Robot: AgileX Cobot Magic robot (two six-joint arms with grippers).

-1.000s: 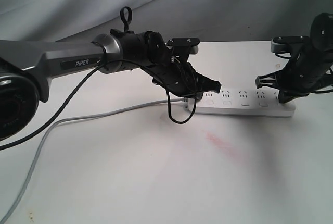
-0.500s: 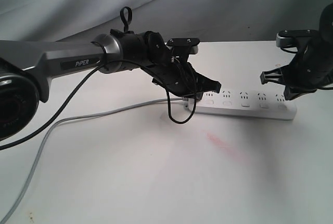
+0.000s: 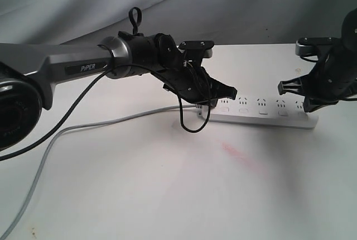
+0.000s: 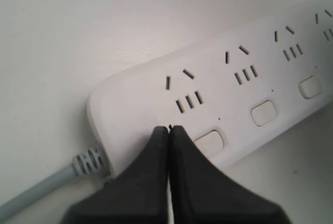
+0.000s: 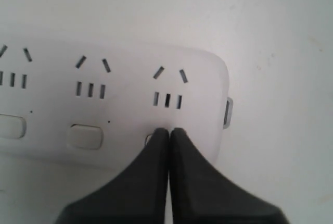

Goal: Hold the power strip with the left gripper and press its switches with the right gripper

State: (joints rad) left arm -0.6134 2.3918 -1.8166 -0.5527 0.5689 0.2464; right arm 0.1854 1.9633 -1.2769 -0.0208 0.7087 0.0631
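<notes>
The power strip (image 3: 262,116) lies flat on the white table (image 3: 167,195), out toward 3 o'clock from the middle of the exterior view. Its grey cord (image 3: 111,121) trails off toward 8 o'clock. The strip sits where it did half a second ago, and the left gripper (image 3: 226,96) has not shifted either. It rests on the cord end of the strip, at the strip's 9 o'clock end. In the left wrist view the left gripper (image 4: 169,130) has its jaws pressed fully together with nothing between them. The tips sit on the strip's top face (image 4: 270,78), just beside the first of the switches (image 4: 263,112). The right gripper (image 3: 305,106) is what changed: it has dropped a little and drawn slightly inward onto the strip's 3 o'clock end. In the right wrist view its jaws (image 5: 169,130) are likewise closed tight and empty. The tips cover the last switch below the end socket, next to another button (image 5: 86,136). Whether they press it down cannot be told. A red smear (image 3: 240,153) marks the table toward 6 o'clock of the strip.
</notes>
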